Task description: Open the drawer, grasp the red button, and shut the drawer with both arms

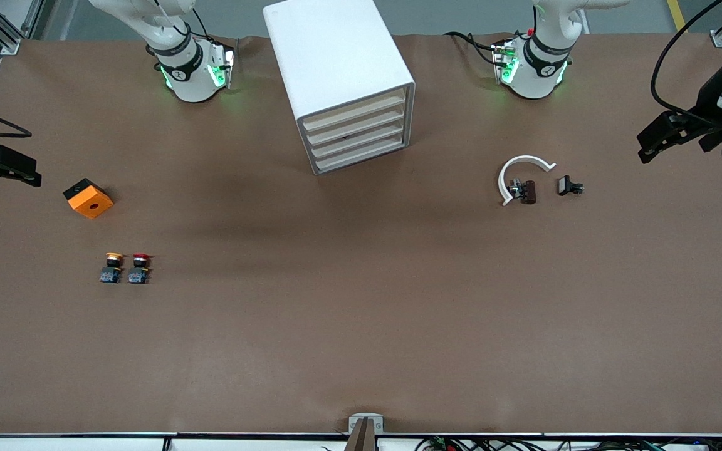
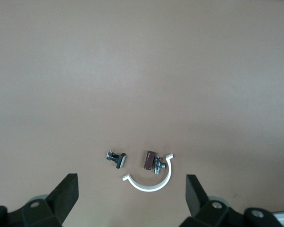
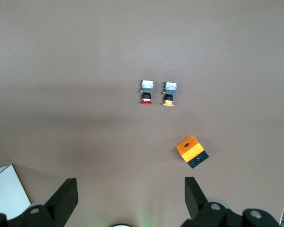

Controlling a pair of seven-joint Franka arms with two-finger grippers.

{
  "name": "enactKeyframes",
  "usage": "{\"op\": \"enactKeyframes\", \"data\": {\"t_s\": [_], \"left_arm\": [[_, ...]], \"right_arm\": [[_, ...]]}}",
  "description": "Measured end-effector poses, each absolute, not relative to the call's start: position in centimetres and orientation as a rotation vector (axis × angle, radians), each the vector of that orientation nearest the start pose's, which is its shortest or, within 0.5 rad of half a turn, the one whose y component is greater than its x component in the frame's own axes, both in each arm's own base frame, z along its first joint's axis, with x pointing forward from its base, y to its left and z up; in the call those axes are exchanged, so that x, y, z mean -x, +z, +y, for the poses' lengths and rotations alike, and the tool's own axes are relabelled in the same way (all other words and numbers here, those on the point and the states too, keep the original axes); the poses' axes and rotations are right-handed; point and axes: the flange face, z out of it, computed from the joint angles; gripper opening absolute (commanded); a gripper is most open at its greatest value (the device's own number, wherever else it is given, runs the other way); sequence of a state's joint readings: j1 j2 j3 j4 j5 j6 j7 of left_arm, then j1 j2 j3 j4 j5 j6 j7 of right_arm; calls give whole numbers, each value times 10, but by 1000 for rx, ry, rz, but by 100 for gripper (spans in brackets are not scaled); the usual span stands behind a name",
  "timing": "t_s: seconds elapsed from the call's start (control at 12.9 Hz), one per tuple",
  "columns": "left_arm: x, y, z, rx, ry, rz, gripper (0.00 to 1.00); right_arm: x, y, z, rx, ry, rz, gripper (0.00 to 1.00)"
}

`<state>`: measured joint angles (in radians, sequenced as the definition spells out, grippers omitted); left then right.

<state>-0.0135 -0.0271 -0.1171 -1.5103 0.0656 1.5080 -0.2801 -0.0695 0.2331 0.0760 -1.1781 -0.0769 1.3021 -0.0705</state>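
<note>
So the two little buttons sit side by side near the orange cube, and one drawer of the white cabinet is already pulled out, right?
Not quite. The buttons do sit side by side near the orange cube, but the front view shows all four drawers of the white cabinet shut, none pulled out.

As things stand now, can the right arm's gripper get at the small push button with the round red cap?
Probably yes. The right gripper, open, hangs over the table's right-arm end; nothing covers the red-capped button. Only the yellow-capped button stands close beside it, so the grasp needs care.
</note>
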Motion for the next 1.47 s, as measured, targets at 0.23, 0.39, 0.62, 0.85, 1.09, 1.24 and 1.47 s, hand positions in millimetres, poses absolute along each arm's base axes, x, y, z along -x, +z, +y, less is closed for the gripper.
{"op": "enactKeyframes", "data": {"t_s": [0.23,0.39,0.62,0.85,1.09,1.24,1.47], "left_arm": [[-527,661,-48,3089,-39,-239,100],[-521,663,-45,3091,-42,-229,100],[-520,662,-46,3092,-37,-226,100],[-520,659,-47,3092,-26,-223,100],[-521,653,-49,3092,-5,-181,100],[-521,651,-49,3095,2,-123,100],[-520,650,-52,3094,15,-97,100]], "right_arm": [[-592,641,-19,3137,200,-73,100],[-586,641,-18,3129,192,-74,100],[-567,641,-17,3149,126,-64,100],[-541,642,-28,3146,93,-34,100],[-528,646,-32,3143,82,-24,100],[-525,643,-33,3141,80,-23,100],[-522,642,-36,3133,75,-11,100]]}}
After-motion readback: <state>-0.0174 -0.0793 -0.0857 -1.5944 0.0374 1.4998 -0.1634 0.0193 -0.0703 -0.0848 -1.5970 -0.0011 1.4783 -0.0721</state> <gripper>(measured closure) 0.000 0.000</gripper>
